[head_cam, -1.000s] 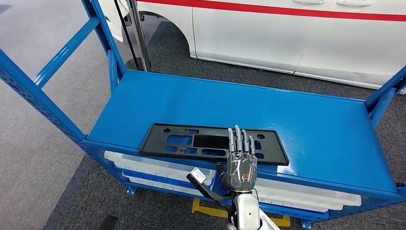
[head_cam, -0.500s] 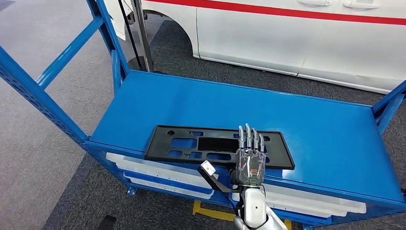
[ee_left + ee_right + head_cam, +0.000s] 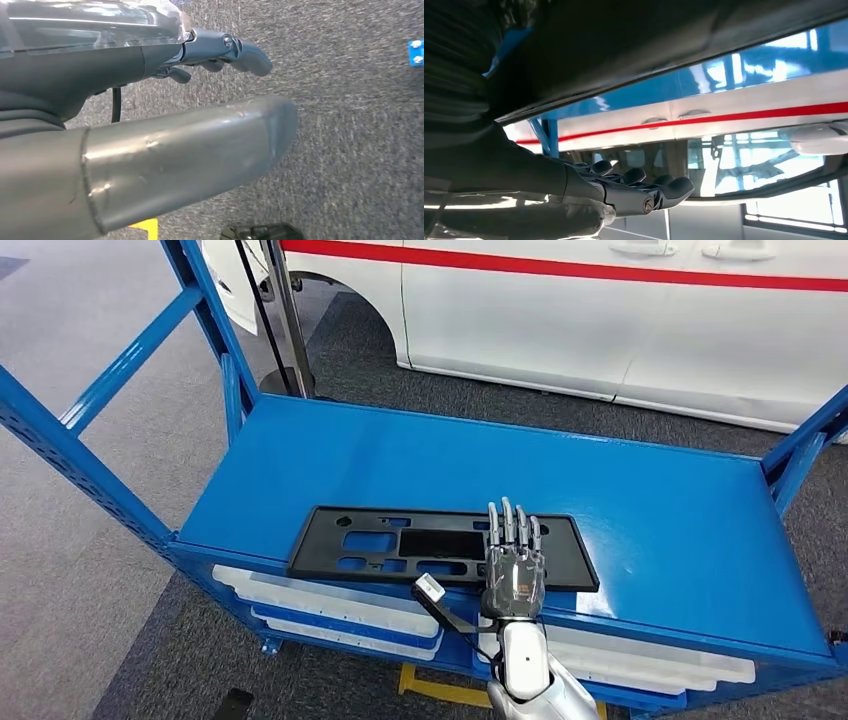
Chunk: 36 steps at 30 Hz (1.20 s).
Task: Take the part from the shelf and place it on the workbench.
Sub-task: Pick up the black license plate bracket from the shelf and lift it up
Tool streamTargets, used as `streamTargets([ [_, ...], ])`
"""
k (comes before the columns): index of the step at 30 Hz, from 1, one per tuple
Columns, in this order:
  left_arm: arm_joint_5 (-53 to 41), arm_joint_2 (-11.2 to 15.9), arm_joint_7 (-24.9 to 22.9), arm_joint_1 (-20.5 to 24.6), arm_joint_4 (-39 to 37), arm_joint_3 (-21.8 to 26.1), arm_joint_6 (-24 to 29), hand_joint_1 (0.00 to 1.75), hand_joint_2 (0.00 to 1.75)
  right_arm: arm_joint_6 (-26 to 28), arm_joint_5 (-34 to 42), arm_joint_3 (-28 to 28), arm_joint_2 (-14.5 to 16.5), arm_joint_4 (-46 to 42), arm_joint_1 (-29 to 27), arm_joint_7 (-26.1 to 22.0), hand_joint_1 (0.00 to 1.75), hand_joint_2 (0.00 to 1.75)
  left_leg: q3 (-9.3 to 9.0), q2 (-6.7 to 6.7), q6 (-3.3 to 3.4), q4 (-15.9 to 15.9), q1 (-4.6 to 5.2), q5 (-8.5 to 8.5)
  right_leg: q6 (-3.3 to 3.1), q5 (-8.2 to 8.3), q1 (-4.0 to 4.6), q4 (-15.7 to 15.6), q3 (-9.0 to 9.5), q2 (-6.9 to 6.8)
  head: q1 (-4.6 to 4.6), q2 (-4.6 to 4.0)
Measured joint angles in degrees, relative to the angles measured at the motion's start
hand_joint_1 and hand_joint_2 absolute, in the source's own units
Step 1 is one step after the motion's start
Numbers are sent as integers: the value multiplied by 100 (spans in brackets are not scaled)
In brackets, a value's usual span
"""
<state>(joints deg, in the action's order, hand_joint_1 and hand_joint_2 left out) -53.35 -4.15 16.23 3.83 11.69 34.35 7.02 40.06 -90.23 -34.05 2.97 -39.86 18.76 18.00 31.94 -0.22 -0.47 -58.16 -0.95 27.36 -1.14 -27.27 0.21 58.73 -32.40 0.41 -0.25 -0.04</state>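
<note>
Part (image 3: 400,543), black and unlabelled, lies on shelf (image 3: 640,500) under the flat, outspread, empty right hand (image 3: 512,575).

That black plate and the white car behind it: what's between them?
In the head view, bare blue shelf top beyond the black plate, then grey carpet before the white car.

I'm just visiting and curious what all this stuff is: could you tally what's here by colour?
Blue: 1, the shelf.
Black: 1, the flat part lying on the shelf, with the right hand stretched over it.
White: 4, the trays under the shelf top.
White with a red stripe: 1, the car behind.
Total: 7.
</note>
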Motion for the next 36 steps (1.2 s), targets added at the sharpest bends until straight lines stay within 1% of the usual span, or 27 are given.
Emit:
streamTargets([
  [2,-22,-2,1,-1,0,3,0,0,0,-1,1,45,10,95,2,-57,122,175,-9,-1,67,28,-5,-38,54,13,8,-16,4,6,-1,1],
  [4,-28,-5,2,2,0,5,0,0,0,-1,3,92,16,170,-6,-82,122,175,-11,14,149,75,-38,-89,107,-118,5,140,-61,1,3,1],
  [5,-29,-7,2,3,0,5,-1,0,0,-1,4,110,17,205,-11,-90,122,175,-5,24,182,93,-54,-109,133,-284,-5,388,-172,-3,7,1],
  [7,-31,-6,3,-3,0,6,-1,0,0,-2,5,125,18,271,-25,-96,122,175,24,39,210,95,-50,-122,186,-688,-41,1152,-527,-8,11,0],
  [8,-31,-6,3,-9,0,7,-1,0,0,-2,4,126,18,297,-32,-99,122,175,34,44,211,93,-48,-123,206,-801,-59,1473,-676,-9,12,0],
  [9,-31,-6,3,-14,0,7,0,0,0,-2,3,127,18,318,-34,-103,125,175,34,46,209,91,-48,-124,220,-788,-75,1592,-727,-10,10,0],
  [10,-31,-6,3,-16,0,7,-1,0,0,-2,3,127,18,332,-34,-109,127,175,26,44,205,90,-49,-123,226,-662,-89,1480,-663,-11,11,0],
  [12,-31,-8,3,-15,0,7,-3,0,0,-2,2,128,19,349,-30,-126,133,175,-5,35,184,89,-54,-114,206,-249,-105,707,-271,-13,12,0],
  [13,-31,-10,5,-13,0,7,-5,0,0,-2,3,130,20,355,-27,-138,133,175,-11,30,158,82,-47,-108,186,-113,-95,335,-89,-13,12,0],
  [14,-31,-11,7,-10,0,8,-7,0,0,-2,3,132,28,360,-26,-159,133,175,-11,25,125,78,-40,-106,164,-37,-82,76,30,-12,11,0],
  [15,-32,-11,9,-8,0,8,-9,0,0,-2,2,138,39,364,-23,-186,133,175,-7,22,85,77,-35,-108,142,-29,-63,-34,72,-11,10,1],
  [18,-40,-12,16,-7,0,8,-9,0,0,3,1,182,81,370,-23,-273,134,175,3,12,-35,78,-51,-101,46,0,-52,-84,73,-20,10,1],
  [19,-42,-13,20,-8,0,8,-9,0,0,5,1,201,97,371,-22,-291,133,175,40,11,-60,-4,-59,-29,1,22,-65,-115,83,-31,9,0],
  [20,-43,-15,23,-9,0,7,-10,0,0,7,1,221,110,373,-22,-302,132,175,131,9,-79,-208,-64,111,-35,43,-83,-144,91,-45,9,0],
  [22,-46,-15,27,-15,0,8,-11,0,0,3,1,254,124,375,-26,-319,133,175,467,11,-105,-960,-68,511,-69,56,-80,-154,83,-66,8,1],
  [23,-47,-15,27,-21,0,9,-10,0,0,1,1,264,125,376,-29,-325,135,175,635,12,-119,-1336,-68,655,-72,56,-74,-151,77,-72,8,1],
  [24,-48,-14,27,-29,0,10,-10,0,0,-1,1,270,125,376,-32,-329,139,175,729,12,-127,-1552,-68,694,-73,56,-69,-148,77,-73,8,1],
  [25,-48,-13,27,-35,0,11,-10,0,0,-2,1,275,125,377,-34,-332,144,175,710,13,-129,-1525,-69,609,-70,54,-68,-142,80,-71,8,1],
  [26,-48,-13,27,-38,0,11,-9,0,0,-2,1,283,125,377,-35,-335,150,175,580,16,-126,-1269,-72,431,-62,47,-70,-133,86,-67,8,1],
  [27,-48,-13,27,-38,0,13,-9,0,0,1,3,301,128,377,-38,-359,157,175,378,20,-119,-858,-75,217,-46,35,-72,-115,90,-62,8,0],
  [28,-48,-14,27,-34,0,19,-7,0,0,4,27,337,134,375,-45,-422,163,175,183,23,-108,-459,-70,77,-20,17,-60,-85,84,-55,7,0],
  [29,-48,-14,32,-31,0,28,-4,0,0,9,118,392,148,359,-60,-558,168,175,42,22,-84,-172,-64,-3,8,2,-48,-59,73,-45,9,0],
  [31,-33,-16,48,-40,0,74,7,0,0,-55,749,578,223,223,-168,-1279,174,175,-41,19,-28,7,-44,10,62,-8,-17,-32,51,-27,12,0],
  [33,9,-20,72,-65,0,171,25,0,0,-449,2197,816,360,-270,-417,-2699,175,175,-39,25,42,19,-60,-12,107,-20,-18,-19,48,-17,13,0],
  [34,28,-22,85,-74,0,232,32,0,0,-754,3111,905,439,-657,-568,-3497,175,175,-42,37,82,30,-72,-23,132,-88,-21,57,19,-16,14,1],
  [35,40,-25,95,-78,0,288,42,0,0,-1077,4031,954,512,-1079,-710,-4154,175,175,-44,52,117,43,-84,-34,156,-224,-29,247,-62,-16,14,1],
  [36,45,-26,102,-78,0,343,53,0,0,-1372,4855,965,584,-1495,-847,-4552,175,175,-44,67,143,48,-85,-38,179,-417,-41,559,-199,-20,14,1],
])
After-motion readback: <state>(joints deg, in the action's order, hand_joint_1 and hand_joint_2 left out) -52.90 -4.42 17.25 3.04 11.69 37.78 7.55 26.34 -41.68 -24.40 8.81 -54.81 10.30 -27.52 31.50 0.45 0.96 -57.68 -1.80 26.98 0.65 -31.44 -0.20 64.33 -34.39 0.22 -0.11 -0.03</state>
